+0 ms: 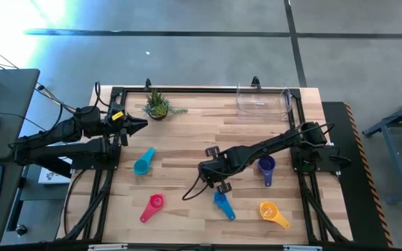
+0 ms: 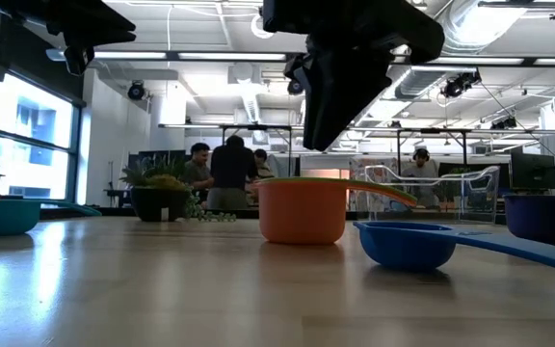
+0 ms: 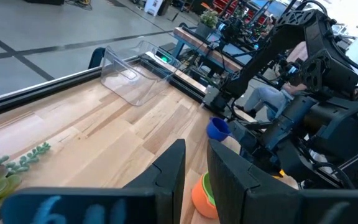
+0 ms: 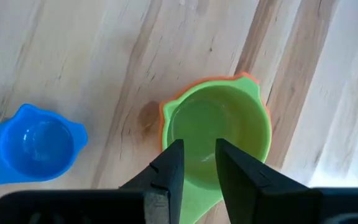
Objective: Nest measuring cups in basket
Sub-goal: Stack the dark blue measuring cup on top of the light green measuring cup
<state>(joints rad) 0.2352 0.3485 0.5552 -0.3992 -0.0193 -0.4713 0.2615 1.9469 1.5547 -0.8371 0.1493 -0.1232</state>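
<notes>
The right gripper (image 4: 194,165) hangs straight over the green measuring cup (image 4: 219,134), which sits nested inside the orange-red measuring cup (image 4: 247,79) near the middle of the wooden table (image 1: 187,132). Its fingers (image 4: 169,171) stand a little apart, with a narrow gap between them above the green cup's near rim and handle side; they pinch nothing that can be seen. The blue measuring cup (image 4: 33,146) lies just beside the nested pair, apart from it.

On the table's left part lie the teal measuring cup (image 1: 144,162) and, nearer, the pink measuring cup (image 1: 152,207); on the right are the purple measuring cup (image 1: 266,167) and the yellow measuring cup (image 1: 272,213). The clear basket (image 1: 262,100) stands at the far right edge.

The left gripper (image 1: 137,124) waits at the far left, near the potted plant (image 1: 158,104), its fingers slightly parted on nothing.
</notes>
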